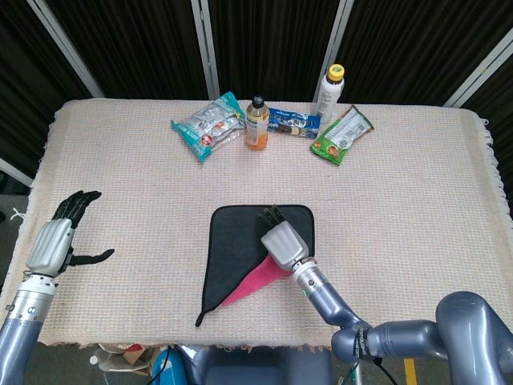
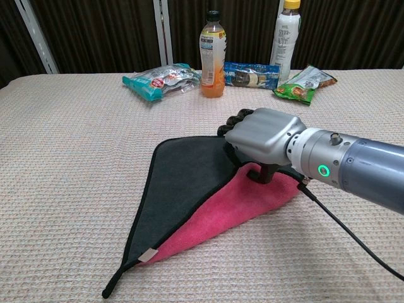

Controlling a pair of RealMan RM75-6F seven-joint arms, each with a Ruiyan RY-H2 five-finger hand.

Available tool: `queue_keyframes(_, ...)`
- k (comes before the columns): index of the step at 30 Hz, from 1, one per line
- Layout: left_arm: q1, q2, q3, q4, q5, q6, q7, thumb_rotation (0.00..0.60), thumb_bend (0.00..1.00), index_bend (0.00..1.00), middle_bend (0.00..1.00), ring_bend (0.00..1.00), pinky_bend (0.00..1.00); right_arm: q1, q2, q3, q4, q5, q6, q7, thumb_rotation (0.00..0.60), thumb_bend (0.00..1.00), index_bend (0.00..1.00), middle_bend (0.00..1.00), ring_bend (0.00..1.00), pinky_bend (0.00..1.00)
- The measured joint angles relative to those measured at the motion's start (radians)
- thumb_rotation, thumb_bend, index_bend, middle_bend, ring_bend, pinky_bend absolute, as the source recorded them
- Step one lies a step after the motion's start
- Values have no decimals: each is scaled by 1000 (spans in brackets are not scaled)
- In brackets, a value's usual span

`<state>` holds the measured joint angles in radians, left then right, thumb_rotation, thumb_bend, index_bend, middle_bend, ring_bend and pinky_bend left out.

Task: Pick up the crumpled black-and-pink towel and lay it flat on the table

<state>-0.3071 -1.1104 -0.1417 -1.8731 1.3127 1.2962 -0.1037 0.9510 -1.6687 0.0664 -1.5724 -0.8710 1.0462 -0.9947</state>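
Note:
The black-and-pink towel (image 1: 232, 241) lies near the table's front middle. It is mostly spread black side up, with one corner folded over so a pink triangle (image 2: 221, 211) shows. My right hand (image 1: 284, 241) sits on the towel at the fold's right end. Its fingers curl over the black cloth and its thumb (image 2: 260, 173) is down on the pink flap, gripping the fold. In the chest view the same right hand (image 2: 262, 136) hides the towel's right corner. My left hand (image 1: 56, 241) hovers by the table's left front edge, fingers spread and holding nothing.
Along the back stand an orange drink bottle (image 1: 256, 124) and a white bottle (image 1: 329, 92), with snack packets (image 1: 208, 127) (image 1: 292, 123) (image 1: 343, 135) lying between and beside them. A woven cloth (image 1: 417, 208) covers the table.

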Motion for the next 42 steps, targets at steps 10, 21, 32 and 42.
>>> queue_keyframes(10, 4, 9, 2, -7, 11, -3, -16, 600, 152, 101, 86, 0, 0, -8, 12, -3, -31, -14, 33, -14, 600, 436, 606, 212, 0, 26)
queue_keyframes(21, 9, 19, 1, -11, 22, 0, -38, 600, 152, 100, 86, 0, 0, -9, 21, -4, -70, -21, 59, -43, 600, 436, 641, 231, 4, 32)
queue_keyframes(32, 14, 26, 3, -17, 34, 3, -50, 600, 152, 100, 86, 0, 0, -28, 56, -21, -124, -26, 98, -66, 600, 436, 740, 286, 60, 40)
queue_keyframes(42, 14, 20, 13, -24, 52, 2, -35, 600, 152, 100, 85, 0, 0, -72, 119, -50, -187, -47, 140, -52, 600, 436, 762, 287, 60, 40)
